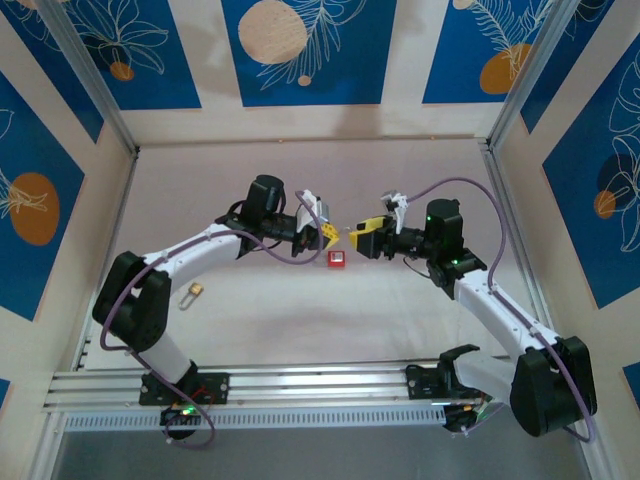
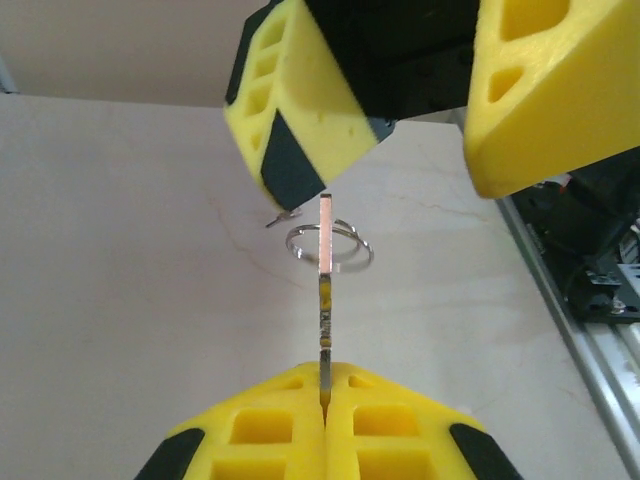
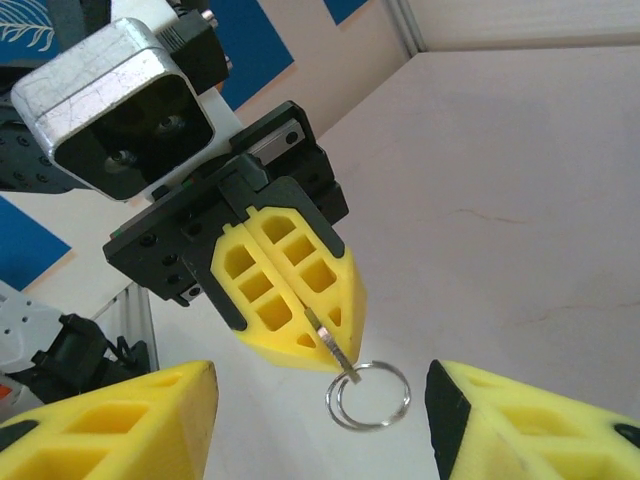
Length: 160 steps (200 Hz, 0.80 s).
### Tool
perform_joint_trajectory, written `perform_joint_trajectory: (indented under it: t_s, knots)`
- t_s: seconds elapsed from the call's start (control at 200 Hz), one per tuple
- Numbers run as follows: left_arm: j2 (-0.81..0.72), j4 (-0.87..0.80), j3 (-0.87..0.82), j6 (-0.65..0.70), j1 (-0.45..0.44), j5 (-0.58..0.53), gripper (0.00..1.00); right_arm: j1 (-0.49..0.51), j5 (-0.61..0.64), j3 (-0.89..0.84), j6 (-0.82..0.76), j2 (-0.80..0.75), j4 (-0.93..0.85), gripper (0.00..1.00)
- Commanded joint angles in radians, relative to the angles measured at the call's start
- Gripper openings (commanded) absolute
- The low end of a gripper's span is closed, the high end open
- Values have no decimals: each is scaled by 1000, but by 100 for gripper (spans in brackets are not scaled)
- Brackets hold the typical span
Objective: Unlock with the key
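While the left claw [image 2: 323,405] was pressed together on one end of the key [image 2: 325,300], the key stood straight out from its tips, long axis aimed at the right claw [image 3: 320,390]. It looked a thin, flat metal strip, notched near the grip, coppery toward the far end, where a silver split ring [image 2: 328,243] hung. Just beyond, the right claw was spread, one finger on each side of the ring, apparently not touching. Farther off, below both claws, the small red box [image 1: 336,260] lay on the worktop [image 1: 300,325].
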Motion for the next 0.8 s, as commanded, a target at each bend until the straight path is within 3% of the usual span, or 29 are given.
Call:
perform_joint_trajectory:
  t_s: [0.0,0.365,0.795]
  knots:
    - [-5,-33,35,-13,11,86,0,-1,-62,6,-15,10,31,57]
    - [5,-21,39,-36,11,108,0,26,-66,57,-51,56,-7,50]
    - [19,-14,38,-56,13,116,0,44,-86,107,-71,114,-43,28]
